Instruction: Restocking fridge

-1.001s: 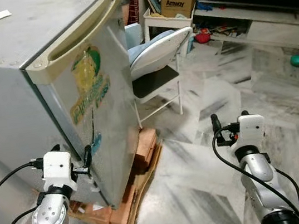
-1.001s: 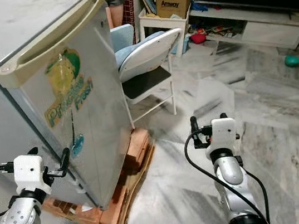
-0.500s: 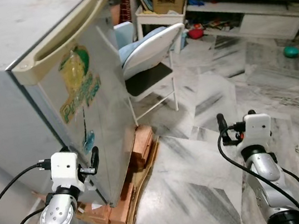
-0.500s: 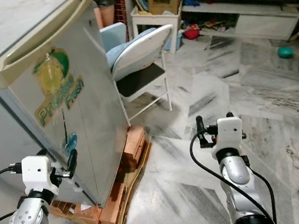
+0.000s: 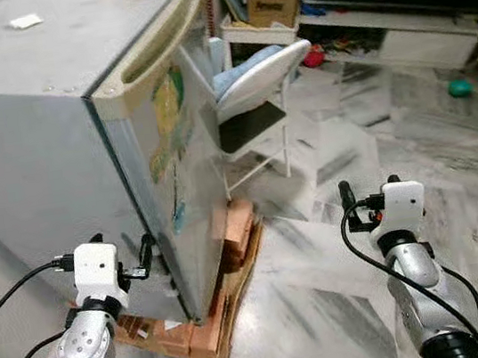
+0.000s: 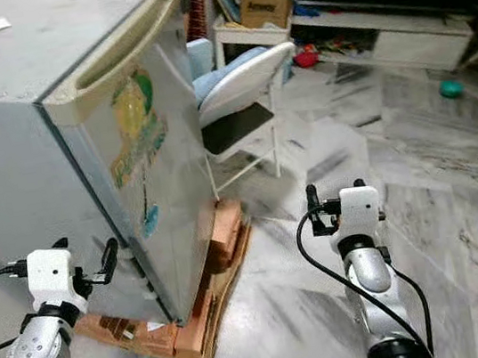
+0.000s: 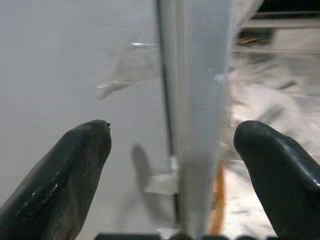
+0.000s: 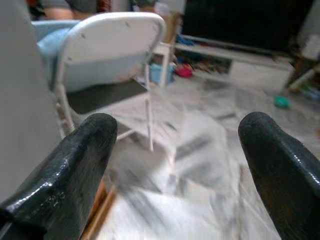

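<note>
The fridge [image 6: 83, 157] is now seen more from its side than a moment ago, the whole scene having shifted, so the change is read as the head camera moving rather than the fridge being moved. It stands on a stack of bricks and cardboard [image 6: 201, 315] on the marble floor [image 6: 422, 197], door shut, with a white folding chair [image 6: 239, 89] just behind it. The left gripper [image 5: 123, 261] is held low at the door's lower edge, and in the left wrist view its fingers [image 7: 60, 175] are spread wide to either side of the door seam. The right gripper [image 6: 331, 192] is raised over bare floor, well apart from the fridge, wide open and empty. Nothing is being carried; the door is judged the next thing to be opened.
</note>
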### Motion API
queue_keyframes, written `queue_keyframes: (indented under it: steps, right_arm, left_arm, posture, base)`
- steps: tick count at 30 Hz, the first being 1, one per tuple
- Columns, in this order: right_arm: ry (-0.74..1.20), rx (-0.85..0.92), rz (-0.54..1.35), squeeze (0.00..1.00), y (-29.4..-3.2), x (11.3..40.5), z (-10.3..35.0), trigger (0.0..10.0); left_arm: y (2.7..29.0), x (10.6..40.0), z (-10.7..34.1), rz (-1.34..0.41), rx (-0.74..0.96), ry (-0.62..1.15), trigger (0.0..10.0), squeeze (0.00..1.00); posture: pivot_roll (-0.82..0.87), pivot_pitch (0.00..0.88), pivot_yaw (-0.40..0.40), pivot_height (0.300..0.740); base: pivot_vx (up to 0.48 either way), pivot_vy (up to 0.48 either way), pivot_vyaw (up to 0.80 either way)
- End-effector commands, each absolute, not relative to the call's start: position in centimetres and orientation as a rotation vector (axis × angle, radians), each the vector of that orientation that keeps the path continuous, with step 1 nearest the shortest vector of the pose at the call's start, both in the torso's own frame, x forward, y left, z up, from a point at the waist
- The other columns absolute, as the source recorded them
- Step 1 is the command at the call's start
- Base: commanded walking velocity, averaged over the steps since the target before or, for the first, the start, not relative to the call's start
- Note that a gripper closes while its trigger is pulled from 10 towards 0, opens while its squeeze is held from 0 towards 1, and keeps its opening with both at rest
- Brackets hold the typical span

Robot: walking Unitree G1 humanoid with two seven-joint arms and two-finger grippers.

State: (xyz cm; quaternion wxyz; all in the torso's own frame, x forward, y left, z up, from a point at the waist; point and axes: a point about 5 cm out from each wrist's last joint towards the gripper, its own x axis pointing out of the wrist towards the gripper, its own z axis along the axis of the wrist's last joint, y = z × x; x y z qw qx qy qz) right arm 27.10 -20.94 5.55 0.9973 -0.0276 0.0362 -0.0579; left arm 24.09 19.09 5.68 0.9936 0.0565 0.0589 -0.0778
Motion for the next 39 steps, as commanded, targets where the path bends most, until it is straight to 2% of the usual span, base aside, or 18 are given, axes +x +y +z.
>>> queue_keyframes:
  steps: [1, 17, 20, 27, 33, 36, 39]
  right_arm:
    - [0.060, -0.052, -0.102, 0.00, -20.5, 27.5, 5.9, 10.0]
    - [0.078, -0.055, -0.103, 0.00, -20.5, 27.6, 5.7, 10.0]
    - [0.067, -0.051, -0.102, 0.00, -20.7, 27.7, 5.9, 10.0]
    - [0.065, -0.061, -0.089, 0.00, -20.4, 27.6, 5.9, 10.0]
    - [0.065, -0.070, -0.061, 0.00, -20.2, 27.7, 6.0, 10.0]
    - [0.041, -0.079, 0.003, 0.00, -19.6, 27.7, 6.4, 10.0]
    - [0.044, -0.069, 0.001, 0.00, -19.6, 27.7, 6.3, 10.0]
  left_arm:
    - [19.7, 24.2, 6.1, -0.149, 0.127, 0.108, 10.0, 0.00]
    - [19.4, 24.2, 5.9, -0.187, 0.131, 0.120, 10.0, 0.00]
    - [20.0, 24.5, 5.9, -0.130, 0.154, 0.129, 10.0, 0.00]
    - [20.4, 24.5, 5.8, -0.107, 0.150, 0.137, 10.0, 0.00]
    - [21.9, 24.7, 5.6, 0.011, 0.195, 0.162, 10.0, 0.00]
    - [23.4, 25.0, 5.5, 0.110, 0.213, 0.181, 10.0, 0.00]
    - [23.9, 25.1, 5.5, 0.130, 0.219, 0.190, 10.0, 0.00]
  posture:
    - [0.06, 0.000, -0.049, 0.740]
    - [0.06, 0.000, -0.051, 0.740]
    - [0.06, 0.000, -0.050, 0.740]
    - [0.06, 0.000, -0.051, 0.740]
    - [0.06, 0.000, -0.052, 0.740]
    - [0.05, 0.000, -0.053, 0.740]
    - [0.05, 0.000, -0.055, 0.740]
  base:
    - [0.000, 0.000, 0.00]
    - [0.000, 0.000, -0.75]
    - [0.000, 0.000, -0.80]
    - [0.000, 0.000, 0.00]
    - [0.000, 0.000, 0.00]
    - [0.000, 0.000, 0.79]
    - [0.000, 0.000, 0.79]
